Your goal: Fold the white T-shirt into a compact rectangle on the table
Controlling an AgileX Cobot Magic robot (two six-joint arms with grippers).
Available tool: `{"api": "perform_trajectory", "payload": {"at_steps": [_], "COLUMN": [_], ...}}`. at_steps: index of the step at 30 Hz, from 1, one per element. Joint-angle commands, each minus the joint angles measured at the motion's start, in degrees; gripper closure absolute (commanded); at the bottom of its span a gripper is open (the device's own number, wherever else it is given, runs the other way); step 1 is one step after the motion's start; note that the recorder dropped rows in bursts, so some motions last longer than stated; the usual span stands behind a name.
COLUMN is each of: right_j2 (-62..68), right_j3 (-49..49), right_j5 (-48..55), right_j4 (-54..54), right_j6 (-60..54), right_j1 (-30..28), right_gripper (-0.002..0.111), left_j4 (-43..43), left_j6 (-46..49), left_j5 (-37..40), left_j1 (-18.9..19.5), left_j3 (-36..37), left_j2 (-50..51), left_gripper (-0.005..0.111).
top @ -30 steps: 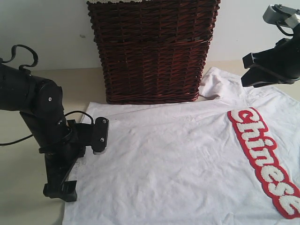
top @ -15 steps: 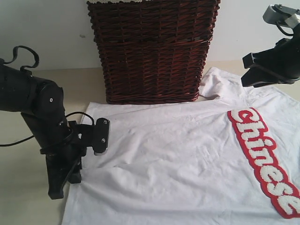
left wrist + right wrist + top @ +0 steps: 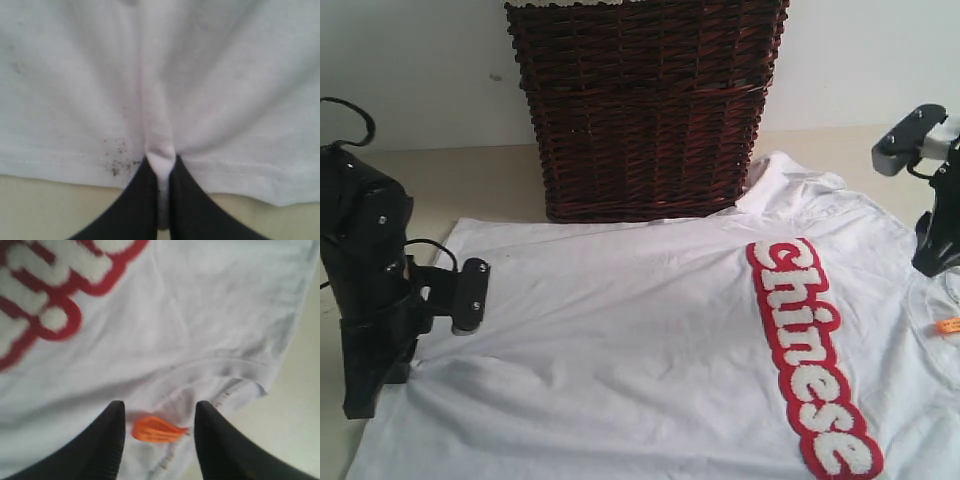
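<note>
The white T-shirt [image 3: 640,340] lies spread flat on the table [image 3: 490,180], its red-outlined lettering [image 3: 810,350] on the right half. My left gripper [image 3: 365,390] is at the shirt's left edge, shut on a pinched fold of the hem [image 3: 160,155]. At the shirt's right end, my right gripper [image 3: 935,255] hangs low over the collar. In the right wrist view its jaws [image 3: 160,407] stand open, with the orange collar loop [image 3: 157,429] lying between the fingertips, untouched.
A tall dark wicker basket [image 3: 645,110] stands at the back of the table, its base touching the shirt's far edge. Bare table [image 3: 295,405] shows just past the collar and along the hem [image 3: 50,205].
My left gripper has shut on the hem and moved left, dragging the whole shirt leftward. My right gripper has come down over the collar and its jaws have widened.
</note>
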Motion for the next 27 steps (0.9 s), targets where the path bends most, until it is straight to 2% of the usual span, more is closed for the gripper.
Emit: {"api": "perform_trajectory", "payload": {"at_steps": [1,4,6,13,19,21,27], "right_j2": [3.2,5.8,7.5,9.5,9.4,9.4,9.4], "right_j3": [-0.2,-0.2,-0.2,-0.2,1.3,3.5,8.5], "right_j5": [0.3,0.0,-0.2,2.3,1.9,0.3,-6.3], "right_j4": [-16.1,-24.3,-24.2,-13.2,-8.5,-9.3,-18.5], "right_j6": [-1.7,-2.2,-5.3,-23.2,-31.4,-34.8,-34.1], "right_j1": [0.1,0.1,0.1,0.1,0.1,0.1,0.1], "right_gripper": [0.05,0.045,0.044,0.044,0.044,0.044,0.042], "left_j4": [0.9,0.4,0.0,-0.9,-0.9,-1.4,-2.8], "left_j6": [1.0,1.5,2.1,2.4,2.5,2.5,2.8], "left_j5": [-0.7,-1.4,-2.0,-5.0,-5.5,-5.5,-5.6], "left_j1": [4.1,4.0,4.0,4.0,4.0,4.0,4.0], "left_j3": [2.7,2.7,2.7,2.7,2.7,2.7,2.7], "left_j2": [0.8,0.8,0.8,0.8,0.8,0.8,0.8], "left_gripper": [0.107,0.107,0.107,0.107,0.107,0.107,0.107]}}
